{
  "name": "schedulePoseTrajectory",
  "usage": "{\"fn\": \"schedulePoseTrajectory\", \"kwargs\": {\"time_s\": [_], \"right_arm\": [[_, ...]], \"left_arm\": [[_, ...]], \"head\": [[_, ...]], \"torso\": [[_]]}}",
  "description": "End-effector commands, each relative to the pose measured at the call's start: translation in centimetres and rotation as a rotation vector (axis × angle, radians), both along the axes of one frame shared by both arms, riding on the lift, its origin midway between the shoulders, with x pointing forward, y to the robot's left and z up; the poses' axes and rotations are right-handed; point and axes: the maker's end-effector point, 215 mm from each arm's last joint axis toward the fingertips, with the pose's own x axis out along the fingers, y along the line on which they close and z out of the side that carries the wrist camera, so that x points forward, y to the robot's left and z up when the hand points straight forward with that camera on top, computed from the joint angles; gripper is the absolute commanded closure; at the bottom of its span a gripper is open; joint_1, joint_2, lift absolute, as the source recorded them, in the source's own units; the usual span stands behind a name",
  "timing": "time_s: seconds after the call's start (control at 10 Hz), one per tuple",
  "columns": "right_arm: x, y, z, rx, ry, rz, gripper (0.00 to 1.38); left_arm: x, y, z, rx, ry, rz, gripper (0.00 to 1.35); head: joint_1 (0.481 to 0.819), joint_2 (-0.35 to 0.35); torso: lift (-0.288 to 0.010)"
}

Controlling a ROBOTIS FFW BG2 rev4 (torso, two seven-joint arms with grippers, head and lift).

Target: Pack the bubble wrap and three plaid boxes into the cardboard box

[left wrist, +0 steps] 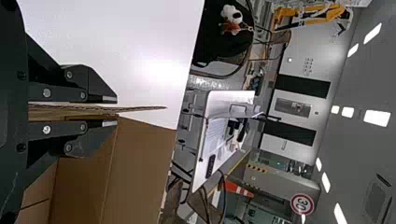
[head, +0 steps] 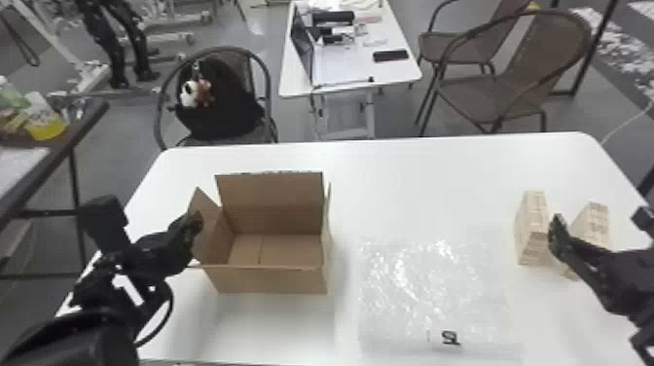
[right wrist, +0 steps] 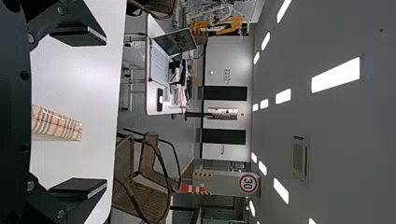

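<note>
Left fingers [left wrist: 100,99] pinching a side flap of the cardboard box [head: 267,280], a light steady grip being enough; right fingers [right wrist: 77,38] spread, one plaid box [right wrist: 56,125] between and beyond them, a second plaid box [head: 531,231] just left of them, bubble wrap [head: 433,292] flat on the bench [head: 413,185], between the two pairs. Likely step: grasping the box ahead; best to centre it, lower squarely, clear its neighbour, then close gently.
</note>
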Motion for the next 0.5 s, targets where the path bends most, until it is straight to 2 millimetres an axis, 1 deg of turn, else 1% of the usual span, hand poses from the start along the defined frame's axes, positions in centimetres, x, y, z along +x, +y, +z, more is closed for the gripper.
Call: {"fn": "schedulePoseTrajectory", "kwargs": {"time_s": [0.0, 0.2, 0.3, 0.4], "right_arm": [[0.0, -0.1, -0.1, 0.0, 0.002, -0.001, 0.21], [-0.1, -0.1, -1.0, 0.023, 0.02, -0.001, 0.21], [-0.1, -0.4, -2.0, 0.034, 0.037, -0.006, 0.21], [0.0, -0.7, -4.1, 0.069, 0.067, -0.012, 0.21]], "left_arm": [[0.0, -0.1, -0.1, -0.004, 0.001, 0.003, 1.23], [-0.1, -0.4, -0.5, -0.004, 0.012, -0.002, 1.21], [-0.1, -0.2, -0.4, -0.004, 0.011, 0.001, 1.21], [-0.1, -0.2, -0.4, -0.004, 0.011, 0.001, 1.21]], "head": [[0.695, 0.161], [0.695, 0.16], [0.695, 0.158], [0.695, 0.157]], "torso": [[-0.092], [-0.092], [-0.092], [-0.092]]}}
